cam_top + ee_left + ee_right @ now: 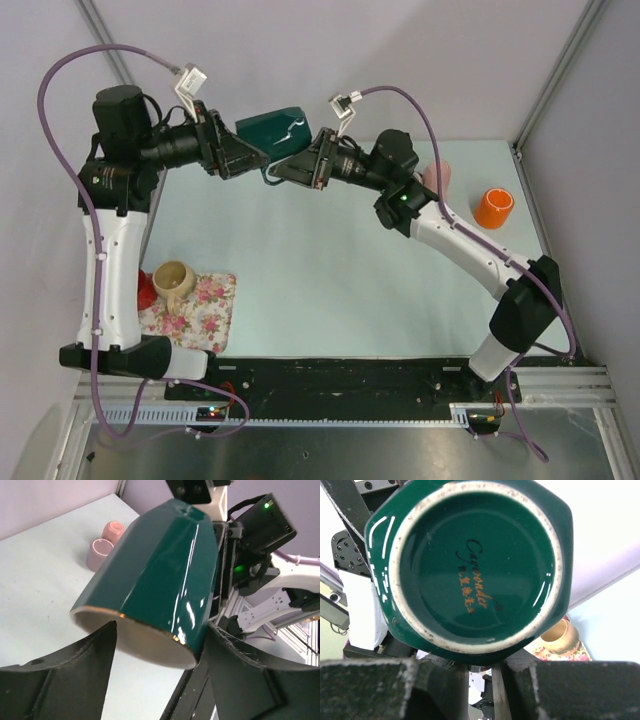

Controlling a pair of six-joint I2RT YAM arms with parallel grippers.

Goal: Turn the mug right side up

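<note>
A dark green faceted ceramic mug [272, 128] hangs tilted in mid-air. The right gripper [487, 680] clamps it near the base; the left gripper [161, 627] holds its jaws wide about the rim

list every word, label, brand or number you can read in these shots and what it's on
"Cayonder", as best it reads, in script on the underside of the dark green glazed ceramic mug.
A row of small orange characters just under that script: too small to read.
No other text is legible in any view.

"Cayonder" script under mug [470, 565], smaller characters illegible
</note>
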